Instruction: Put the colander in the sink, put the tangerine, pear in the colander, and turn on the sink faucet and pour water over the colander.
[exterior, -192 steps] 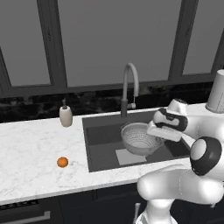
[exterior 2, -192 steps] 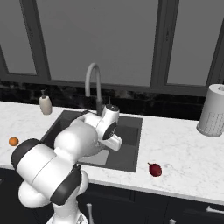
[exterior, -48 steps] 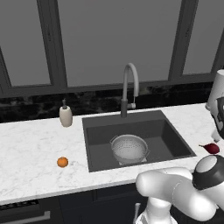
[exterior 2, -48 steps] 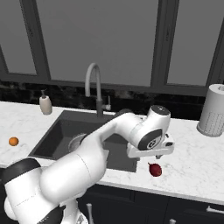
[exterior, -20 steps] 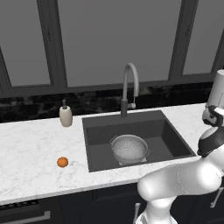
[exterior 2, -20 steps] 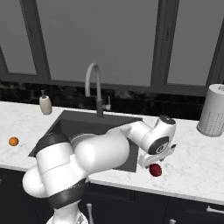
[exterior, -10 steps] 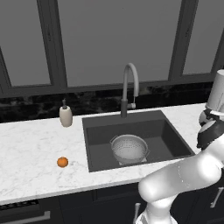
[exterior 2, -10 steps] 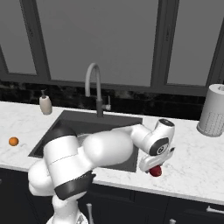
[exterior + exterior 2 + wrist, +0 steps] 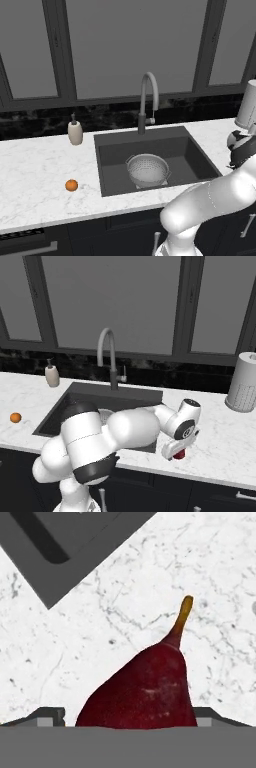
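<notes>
The pear lies on the table between the claw's spread fingers. The sink edge is near; open marble lies all around.

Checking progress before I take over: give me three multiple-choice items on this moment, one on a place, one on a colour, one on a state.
1. Where is the colander?
A. in the sink
B. on the counter
C. in the gripper

2. What colour is the fruit under the gripper?
A. orange
B. dark red
C. green

3. Is the tap running?
A. yes
B. no
C. dripping into a cup

Answers: 1 A, the bowl sits on the basin floor. 2 B, the pear on the counter is dark red; the tangerine lies left of the sink. 3 B, no stream falls from the spout.
</notes>
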You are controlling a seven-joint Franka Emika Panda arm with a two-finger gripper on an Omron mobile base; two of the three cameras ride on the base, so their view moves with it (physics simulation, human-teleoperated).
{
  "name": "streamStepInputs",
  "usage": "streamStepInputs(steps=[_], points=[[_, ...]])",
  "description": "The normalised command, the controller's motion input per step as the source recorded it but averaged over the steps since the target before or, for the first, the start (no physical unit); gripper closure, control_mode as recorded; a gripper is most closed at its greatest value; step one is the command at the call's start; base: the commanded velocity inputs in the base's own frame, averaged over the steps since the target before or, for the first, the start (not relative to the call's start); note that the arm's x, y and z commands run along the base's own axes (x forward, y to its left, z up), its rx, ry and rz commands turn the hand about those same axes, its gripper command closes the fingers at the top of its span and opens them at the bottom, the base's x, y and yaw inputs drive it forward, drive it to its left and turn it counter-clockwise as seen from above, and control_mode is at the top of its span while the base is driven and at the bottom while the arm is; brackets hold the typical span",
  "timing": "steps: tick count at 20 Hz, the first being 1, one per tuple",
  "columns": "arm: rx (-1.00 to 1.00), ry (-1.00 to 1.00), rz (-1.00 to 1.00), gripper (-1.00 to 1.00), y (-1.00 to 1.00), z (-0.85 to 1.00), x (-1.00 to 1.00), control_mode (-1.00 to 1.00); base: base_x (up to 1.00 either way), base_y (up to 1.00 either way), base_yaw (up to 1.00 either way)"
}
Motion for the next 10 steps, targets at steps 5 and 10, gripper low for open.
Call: streamStepInputs(steps=[5,10], points=[[0.15,0.01,0.09,1.0,0.11,-0.46,-0.05,-1.0,0.0,0.0,0.0],[0.14,-0.05,0.05,1.0,0.3,-0.05,-0.11,-1.0,0.0,0.0,0.0]])
